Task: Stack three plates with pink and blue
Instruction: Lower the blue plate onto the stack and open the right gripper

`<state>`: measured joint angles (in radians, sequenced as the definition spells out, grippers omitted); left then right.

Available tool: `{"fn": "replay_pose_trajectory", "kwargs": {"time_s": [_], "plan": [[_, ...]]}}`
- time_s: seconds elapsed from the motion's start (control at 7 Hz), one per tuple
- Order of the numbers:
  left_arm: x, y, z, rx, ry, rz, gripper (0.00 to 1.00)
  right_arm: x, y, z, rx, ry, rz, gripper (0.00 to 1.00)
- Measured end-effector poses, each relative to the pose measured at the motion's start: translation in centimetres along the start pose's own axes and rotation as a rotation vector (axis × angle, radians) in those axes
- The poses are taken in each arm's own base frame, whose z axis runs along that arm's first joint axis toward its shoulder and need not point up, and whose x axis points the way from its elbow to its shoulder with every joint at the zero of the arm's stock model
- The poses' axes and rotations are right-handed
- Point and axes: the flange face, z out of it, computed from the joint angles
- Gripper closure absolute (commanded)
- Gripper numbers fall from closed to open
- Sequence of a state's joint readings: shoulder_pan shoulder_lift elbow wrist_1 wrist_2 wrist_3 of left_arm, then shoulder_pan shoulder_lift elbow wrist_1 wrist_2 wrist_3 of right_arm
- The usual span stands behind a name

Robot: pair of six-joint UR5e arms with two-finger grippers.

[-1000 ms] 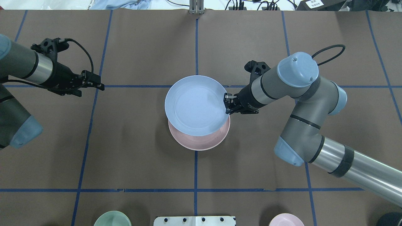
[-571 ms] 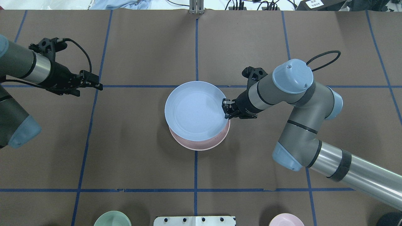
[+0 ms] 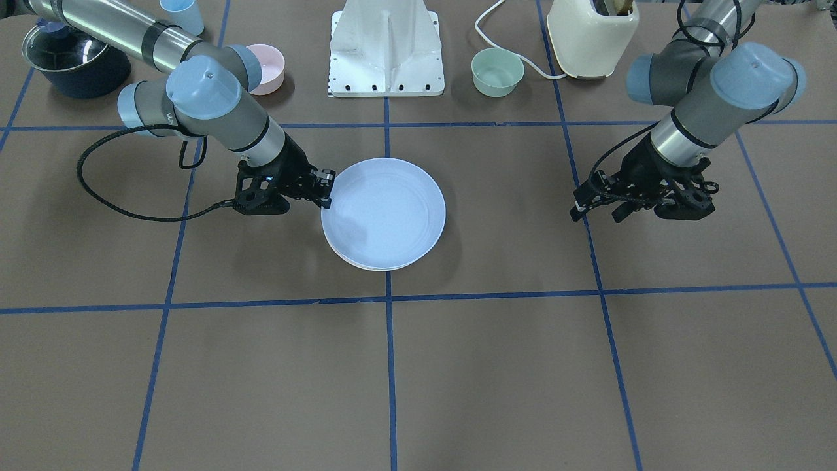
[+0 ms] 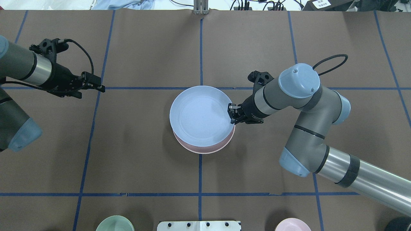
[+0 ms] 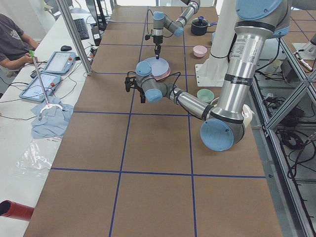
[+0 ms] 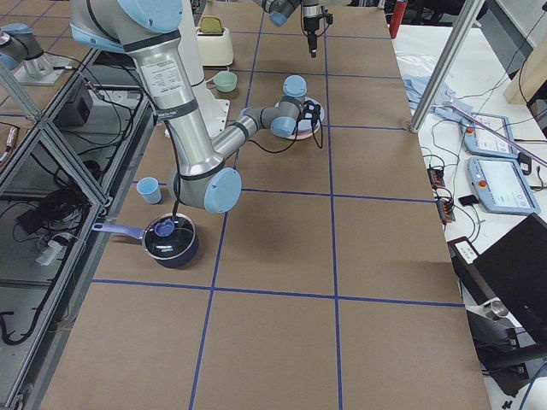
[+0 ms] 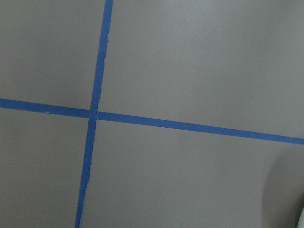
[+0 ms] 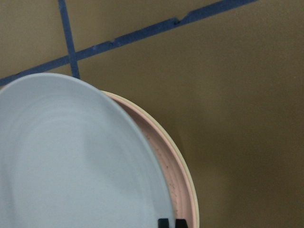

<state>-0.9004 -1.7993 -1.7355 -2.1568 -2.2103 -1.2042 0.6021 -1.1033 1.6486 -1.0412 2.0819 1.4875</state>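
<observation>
The light blue plate (image 4: 199, 115) sits over the pink plate (image 4: 208, 148) at the table's middle, shifted a little toward the far side. It also shows in the front view (image 3: 386, 212) and the right wrist view (image 8: 71, 156). My right gripper (image 4: 231, 114) is shut on the blue plate's right rim. In the right wrist view the pink plate's own rim (image 8: 189, 187) looks cream. My left gripper (image 4: 100, 87) hangs open and empty over bare table far to the left.
A green bowl (image 3: 497, 70), a small pink bowl (image 3: 268, 65), a light blue cup (image 3: 182, 13), a dark pot (image 3: 75, 59) and a cream toaster (image 3: 592, 33) stand along the robot's edge beside the white base (image 3: 387, 52).
My right gripper has brought the blue plate toward the robot and down, more squarely over the pink plate. The left arm drew back slightly, then held still.
</observation>
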Motion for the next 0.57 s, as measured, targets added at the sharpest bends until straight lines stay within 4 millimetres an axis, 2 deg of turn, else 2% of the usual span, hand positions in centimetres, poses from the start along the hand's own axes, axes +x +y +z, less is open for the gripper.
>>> {"fn": "replay_pose_trajectory", "kwargs": {"time_s": [0.29,0.43,0.57], "plan": [[-0.1,-0.1,-0.1,0.001,-0.001,-0.001,0.00,-0.4,0.0,-1.0,0.004,-0.016,-0.006,0.00],[-0.3,-0.3,-0.3,0.007,-0.001,-0.002,0.00,0.1,-1.3,-2.3,0.027,-0.011,0.008,0.00],[-1.2,-0.9,-1.0,0.015,-0.008,0.016,0.00,1.4,-3.7,-4.2,0.064,0.014,0.027,0.00]]}}
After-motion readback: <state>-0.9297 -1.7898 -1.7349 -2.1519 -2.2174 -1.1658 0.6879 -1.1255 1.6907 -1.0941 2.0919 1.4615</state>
